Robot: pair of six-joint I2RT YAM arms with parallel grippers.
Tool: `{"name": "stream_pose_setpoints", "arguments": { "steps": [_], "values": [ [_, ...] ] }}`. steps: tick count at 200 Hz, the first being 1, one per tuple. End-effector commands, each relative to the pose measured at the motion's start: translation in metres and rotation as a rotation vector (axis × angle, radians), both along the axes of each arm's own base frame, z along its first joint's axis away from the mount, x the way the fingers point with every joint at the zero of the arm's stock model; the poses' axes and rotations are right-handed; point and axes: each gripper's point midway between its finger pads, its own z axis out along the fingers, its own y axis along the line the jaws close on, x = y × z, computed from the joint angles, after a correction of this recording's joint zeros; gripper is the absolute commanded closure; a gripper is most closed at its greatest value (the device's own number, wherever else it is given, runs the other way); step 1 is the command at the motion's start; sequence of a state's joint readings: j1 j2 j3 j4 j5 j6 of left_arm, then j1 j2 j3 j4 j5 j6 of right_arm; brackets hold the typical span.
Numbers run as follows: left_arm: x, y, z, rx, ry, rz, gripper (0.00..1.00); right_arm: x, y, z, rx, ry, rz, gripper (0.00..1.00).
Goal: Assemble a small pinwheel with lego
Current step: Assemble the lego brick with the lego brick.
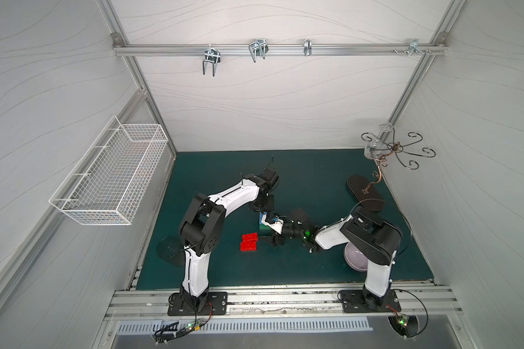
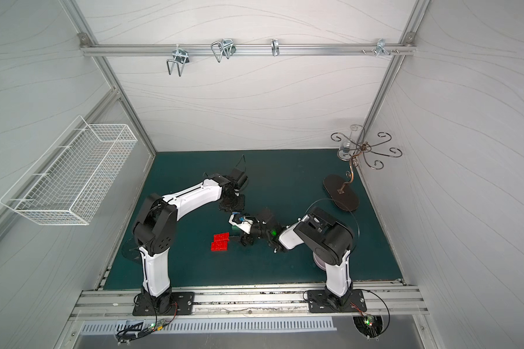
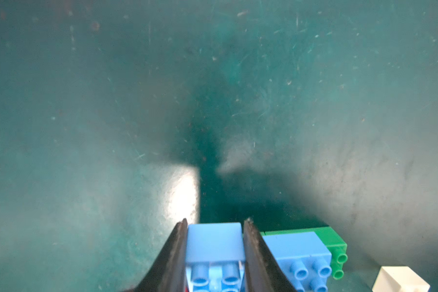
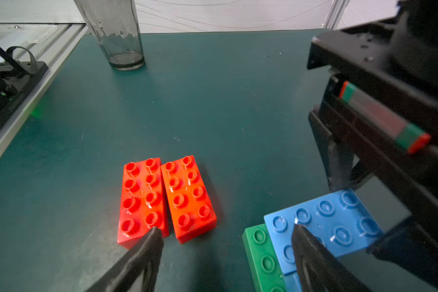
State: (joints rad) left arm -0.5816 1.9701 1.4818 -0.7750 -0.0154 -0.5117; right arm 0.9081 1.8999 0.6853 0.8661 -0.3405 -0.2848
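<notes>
**Q:** Fig.: where's the build?

**A:** Mid-mat, btwn the arms. Partial pinwheel (image 4: 324, 225), i.e. a blue brick seated studs-up on a green brick (image 4: 261, 255). A second blue brick (image 3: 215, 242) sits just beside it, pinched across its short width by the left gripper (image 3: 216, 221), jaws narrow. A loose white brick (image 3: 400, 280) lies near.

**Q:** What does the next move turn on?

**A:** Prob. the two red bricks (image 4: 187, 197). They lie flat and touching, long axes parallel, running away from the right gripper (image 4: 225, 228). It hangs empty w/ jaws wide, one fingertip at a red's near corner; contact can't be told. Reds lie on the side of it toward the mat's front, the build on the other side. The right arm is nearer. Jaws already suit a short-width grip, but the touching pair leaves no finger gap.

**Q:** Surface, room?

**A:** Flat, scuffed teal mat (image 1: 315, 181). A glass tumbler (image 4: 111, 32) stands beyond the reds, well apart. The lilac bowl (image 1: 353, 256) sits under the right arm.
</notes>
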Motion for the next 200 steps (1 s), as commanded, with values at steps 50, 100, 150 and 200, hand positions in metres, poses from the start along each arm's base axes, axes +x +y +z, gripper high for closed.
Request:
{"name": "stream_pose_setpoints", "arguments": {
  "steps": [50, 100, 150, 200],
  "values": [
    [-0.009, -0.015, -0.015, -0.065, 0.040, -0.003, 0.89, -0.038, -0.051, -0.106, -0.330, 0.281, -0.034, 0.19],
    [-0.005, -0.018, 0.001, -0.059, 0.009, -0.024, 0.89, -0.037, -0.059, -0.112, -0.334, 0.282, -0.057, 0.19],
    [0.003, -0.023, 0.025, -0.086, -0.033, -0.021, 0.88, -0.034, -0.070, -0.109, -0.316, 0.290, -0.085, 0.19],
    [0.007, -0.016, 0.019, -0.061, -0.040, -0.009, 0.90, -0.029, -0.062, -0.105, -0.310, 0.311, -0.051, 0.19]
  ]
}}
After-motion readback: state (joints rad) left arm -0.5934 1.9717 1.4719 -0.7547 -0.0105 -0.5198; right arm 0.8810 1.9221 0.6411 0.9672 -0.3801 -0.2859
